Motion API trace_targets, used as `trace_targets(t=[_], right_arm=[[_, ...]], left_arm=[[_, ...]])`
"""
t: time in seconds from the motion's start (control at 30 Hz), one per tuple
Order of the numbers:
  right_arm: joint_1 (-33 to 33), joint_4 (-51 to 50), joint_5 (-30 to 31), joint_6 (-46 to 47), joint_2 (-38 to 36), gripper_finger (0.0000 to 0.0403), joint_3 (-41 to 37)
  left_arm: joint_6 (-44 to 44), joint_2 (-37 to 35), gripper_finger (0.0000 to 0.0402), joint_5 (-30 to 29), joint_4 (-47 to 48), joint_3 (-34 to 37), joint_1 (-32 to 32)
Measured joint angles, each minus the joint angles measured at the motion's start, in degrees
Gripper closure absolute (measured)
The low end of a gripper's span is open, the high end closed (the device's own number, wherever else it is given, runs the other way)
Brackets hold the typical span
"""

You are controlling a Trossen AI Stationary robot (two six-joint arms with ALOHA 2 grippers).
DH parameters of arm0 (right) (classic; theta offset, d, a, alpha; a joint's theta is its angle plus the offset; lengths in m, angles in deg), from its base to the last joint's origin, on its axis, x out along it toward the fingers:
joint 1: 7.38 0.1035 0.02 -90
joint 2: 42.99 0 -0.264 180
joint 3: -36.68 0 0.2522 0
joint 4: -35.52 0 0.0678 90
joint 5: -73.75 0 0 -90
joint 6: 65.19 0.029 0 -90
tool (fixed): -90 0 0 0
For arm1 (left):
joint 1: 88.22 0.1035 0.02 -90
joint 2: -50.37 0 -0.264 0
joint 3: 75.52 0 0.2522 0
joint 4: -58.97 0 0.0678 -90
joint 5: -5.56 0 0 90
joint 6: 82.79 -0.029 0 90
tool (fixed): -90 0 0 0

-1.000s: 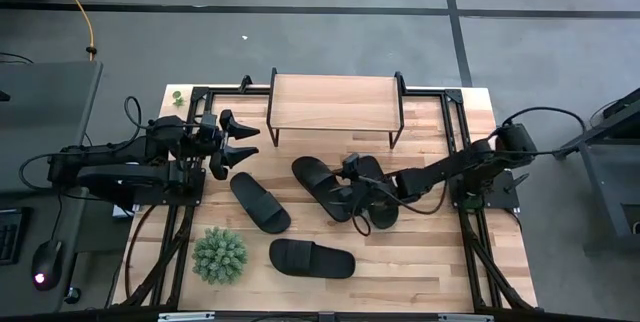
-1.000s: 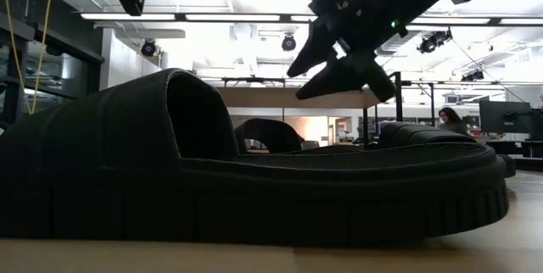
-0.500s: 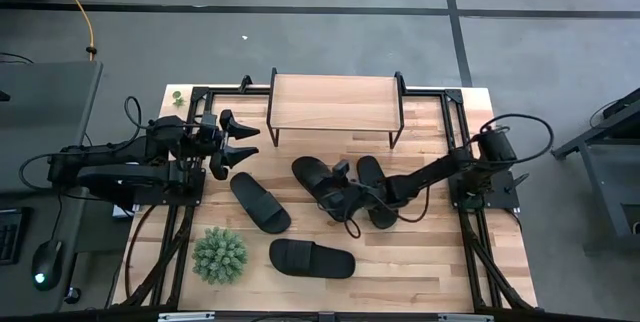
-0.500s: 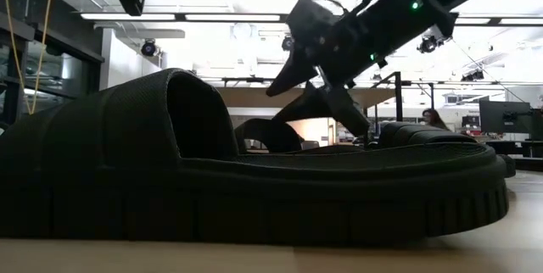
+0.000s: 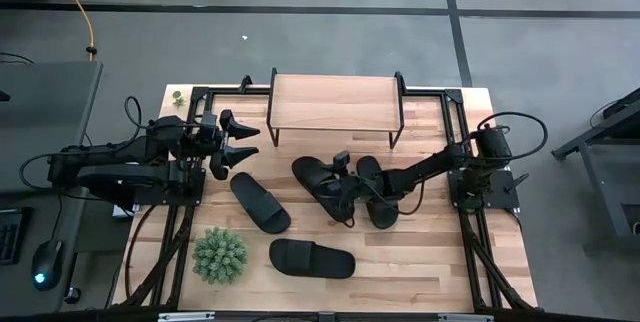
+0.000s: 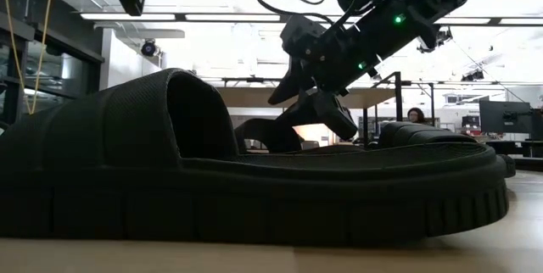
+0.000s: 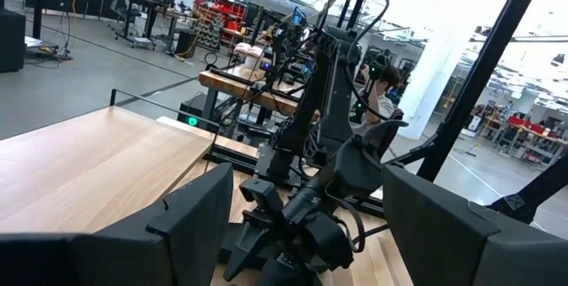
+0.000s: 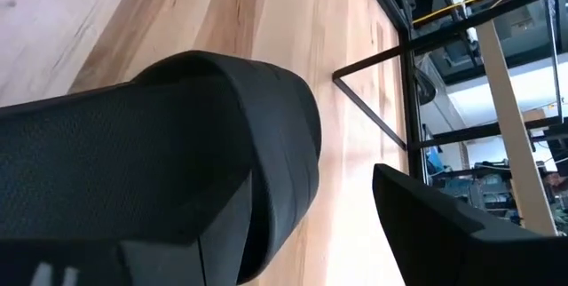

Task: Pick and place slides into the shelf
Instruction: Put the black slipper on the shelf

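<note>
Four black slides lie scattered on the wooden table point(image 5: 420, 262), none yet on the shelf. Nearest the front edge, one slide point(image 5: 311, 259) lies crosswise beside a small green plant point(image 5: 219, 255), the larger of two on the table. Farther back and to the left, a second slide point(image 5: 259, 202) lies at an angle by itself. Toward the middle, a third slide point(image 5: 318, 184) and a fourth slide point(image 5: 377, 190) lie close together, and here the right gripper point(image 5: 343, 184) reaches in low, its fingers spread wide, one to each side of the third slide's strap; the right wrist view shows the strap arching between them without a clear grip. Judging by the ribbed foam-like soles and thick moulded straps, the slides look light and somewhat springy, not fragile, with a matt surface unlikely to slip. The strap, or the sole edge just beside it, seems the soundest place to take hold, since the sole is wide and flat against the table. To the far left, the left gripper point(image 5: 232, 142) waits above the table's edge with its fingers also wide apart and holding nothing. At the far side of the table stands the single shelf point(image 5: 335, 102), a pale plank on thin black legs, its top bare, just beyond the third and fourth slides.
</note>
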Motion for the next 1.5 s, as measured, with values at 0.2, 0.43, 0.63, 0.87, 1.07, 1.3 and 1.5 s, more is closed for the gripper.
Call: trace_targets(t=[0.2,0.43,0.63,0.87,1.07,1.3,1.5], right_arm=[[-0.13,-0.03,0.09,0.0,0.38,0.0178,0.0],[-1.67,3.05,0.15,0.13,3.87,0.0178,-0.02],[-2.61,6.96,0.02,0.38,5.79,0.0178,0.0],[-2.64,7.18,0.26,1.18,5.9,0.0183,0.0],[-2.66,7.0,0.1,3.23,5.95,0.0226,0.0],[-2.66,6.77,-0.22,3.28,5.95,0.0303,0.0],[-2.65,6.35,-1.63,4.75,5.95,0.0358,0.0]], left_arm=[[0.0,0.0,0.013,0.0,0.0,0.0,-0.02],[0.0,0.02,0.013,-0.28,-0.05,0.0,0.0],[0.0,0.02,0.013,-1.07,-0.04,0.0,-0.01],[0.0,0.02,0.0131,-1.07,-0.04,0.0,-0.02],[0.0,0.02,0.0131,-1.07,-0.04,0.0,0.0],[0.0,0.02,0.0131,-1.07,-0.02,0.0,0.0],[0.0,0.02,0.0131,-1.07,-0.02,0.0,-0.01]])
